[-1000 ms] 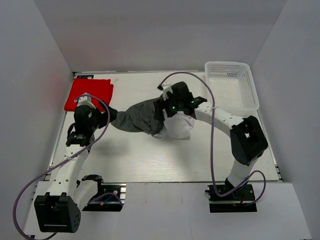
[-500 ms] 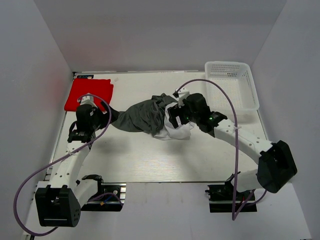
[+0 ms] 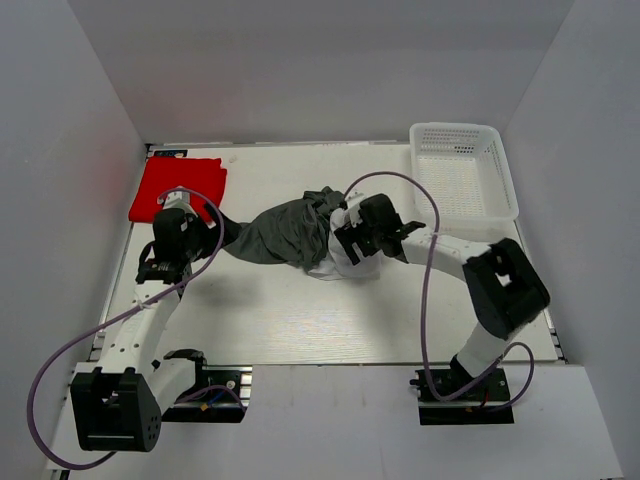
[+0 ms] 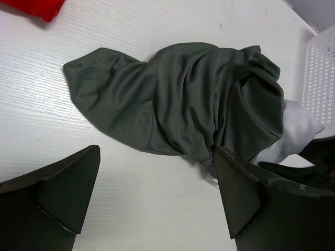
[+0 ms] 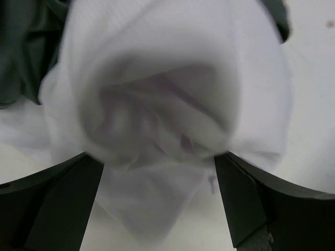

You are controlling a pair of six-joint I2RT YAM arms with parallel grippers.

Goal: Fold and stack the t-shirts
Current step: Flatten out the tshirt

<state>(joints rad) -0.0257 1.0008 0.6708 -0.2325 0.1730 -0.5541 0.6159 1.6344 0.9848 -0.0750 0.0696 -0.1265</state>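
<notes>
**Both arms reach to the heap, fingers spread**

The left arm [image 3: 140, 320] rises from its base at the near left and stretches along the left side of the tabletop [image 3: 300, 320]. Its wrist points at the sleeve end of the dark grey t-shirt [image 3: 275, 232]. The left fingers [image 4: 57, 193] stand wide apart just short of that shirt's edge, with only bare tabletop between them.

The right arm [image 3: 450, 250] bends sharply at the elbow, and its forearm runs leftward to the middle of the tabletop. There the right fingers [image 5: 52, 209] also stand apart, low over the white t-shirt [image 5: 167, 89], whose bunched cloth bulges between them. That view is blurred, so contact with the cloth perhaps exists but cannot be confirmed.

The dark grey t-shirt lies crumpled, overlapping the white one at its right end. The red t-shirt [image 3: 180, 185] lies folded flat at the far left corner, and the basket [image 3: 462, 128] sits at the far right.
</notes>
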